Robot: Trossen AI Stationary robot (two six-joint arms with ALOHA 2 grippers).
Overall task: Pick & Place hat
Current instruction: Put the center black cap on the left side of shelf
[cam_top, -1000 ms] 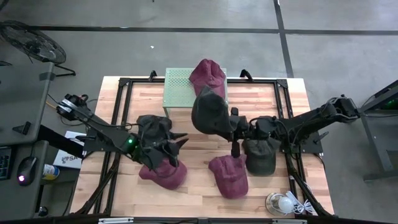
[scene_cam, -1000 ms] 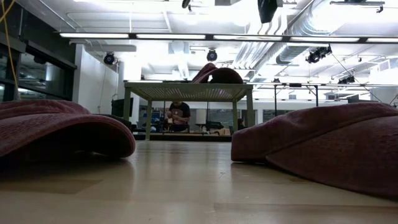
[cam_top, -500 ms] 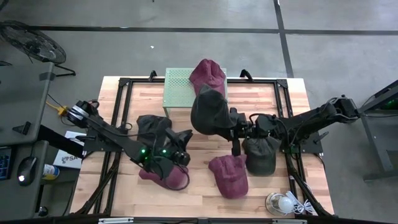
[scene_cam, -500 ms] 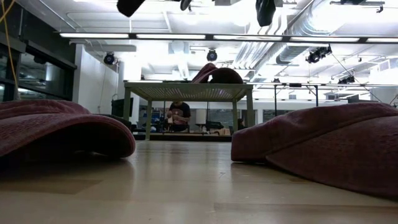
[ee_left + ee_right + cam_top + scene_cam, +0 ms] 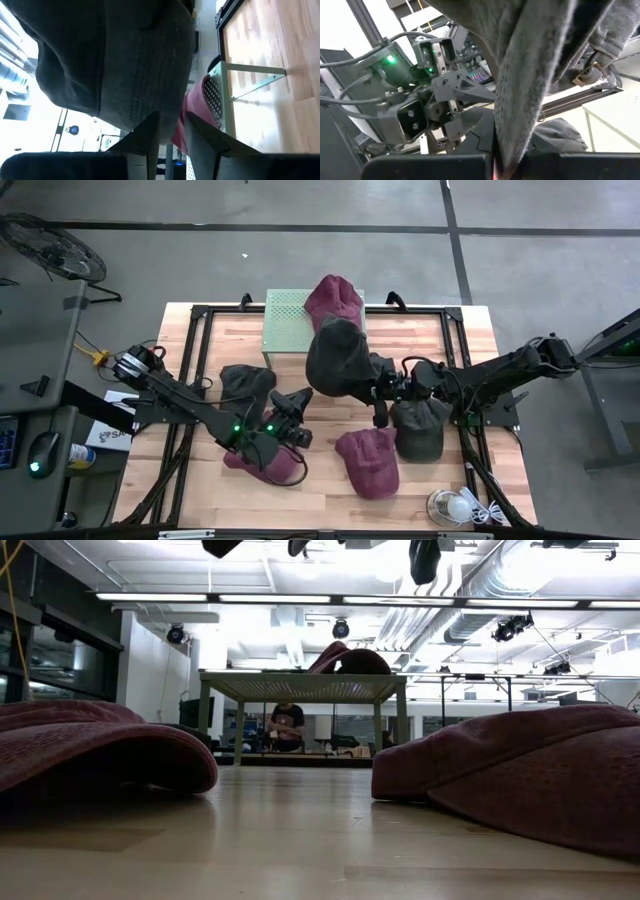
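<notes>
Holding a dark grey hat (image 5: 338,358) above the table (image 5: 440,340) beside the green rack (image 5: 288,328), right gripper (image 5: 378,388) clenched on its cloth. Hovering near that hat, over a maroon hat (image 5: 262,462), left gripper (image 5: 299,402) slightly parted, grasping nothing. Lying elsewhere: one maroon hat (image 5: 334,299) on the rack, another (image 5: 368,462) on the boards, plus two dark hats (image 5: 417,427) (image 5: 244,384).

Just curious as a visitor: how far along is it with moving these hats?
One maroon hat already sits on the green stand. The right hand holds a dark hat aloft beside the stand. Four more hats still lie on the table.
</notes>
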